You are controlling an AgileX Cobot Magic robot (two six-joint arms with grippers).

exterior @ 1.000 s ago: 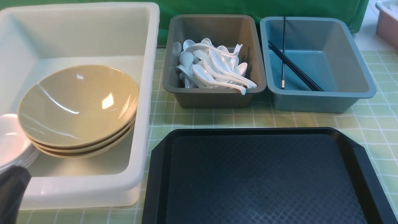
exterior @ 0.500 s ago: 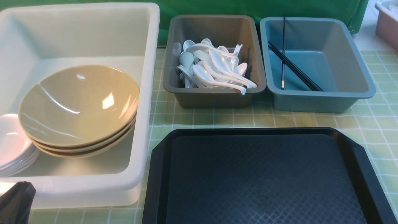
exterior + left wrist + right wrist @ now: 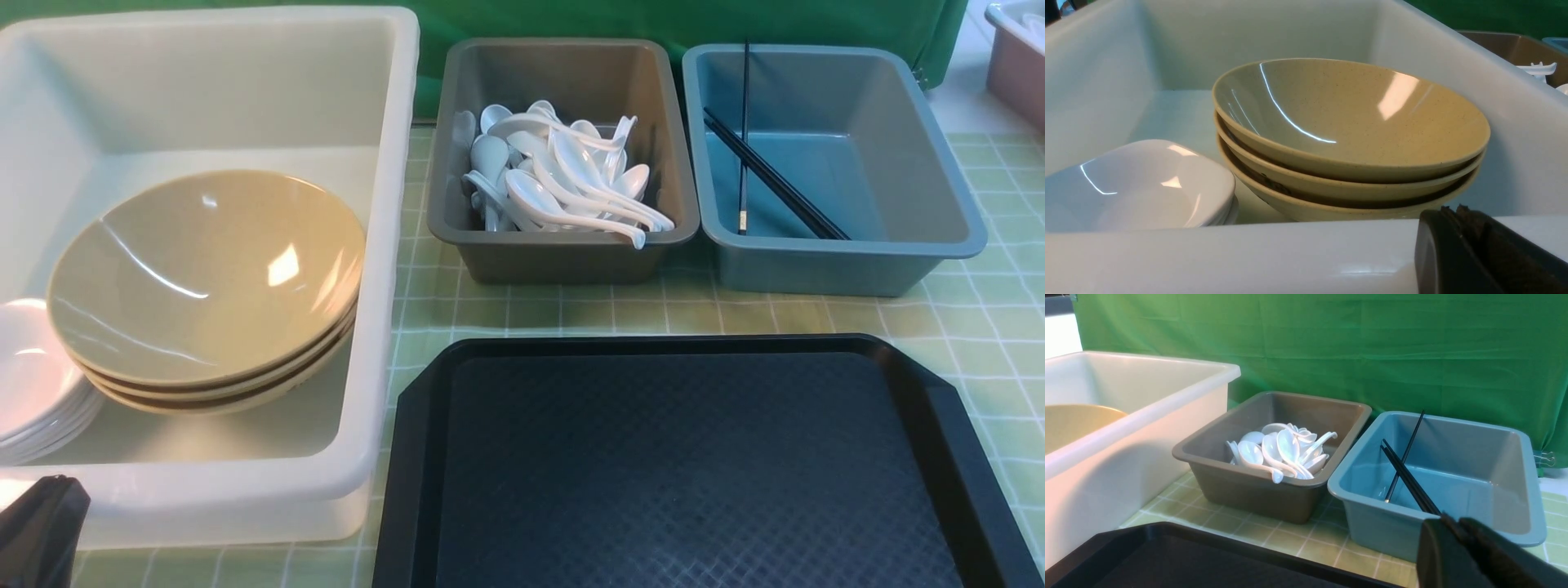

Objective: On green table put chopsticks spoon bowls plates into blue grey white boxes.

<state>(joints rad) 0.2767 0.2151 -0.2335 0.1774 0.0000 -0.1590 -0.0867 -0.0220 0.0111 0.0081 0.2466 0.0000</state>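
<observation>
Since the bowls [image 3: 204, 286] and plates [image 3: 37, 384] are stacked in the white box [image 3: 392, 245] at the green table's [image 3: 531, 314] left edge, spoons [image 3: 563, 184] fill the grey box [image 3: 563, 253], and chopsticks [image 3: 767, 180] lean in the blue box [image 3: 849, 261], sorting appears complete; park both arms clear. Left gripper [image 3: 1457, 228]: closed, empty, outside the white box's near rim. Right gripper [image 3: 1453, 535]: closed, empty, high above the table, well back from the blue box.

Lab tabletop before green backdrop [image 3: 1331, 347]

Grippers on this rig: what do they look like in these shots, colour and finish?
Little shows. The left gripper and right gripper each appear as two black fingers with rounded outer edges and rough-textured inner pads. No cables, markings or arm links are visible.
</observation>
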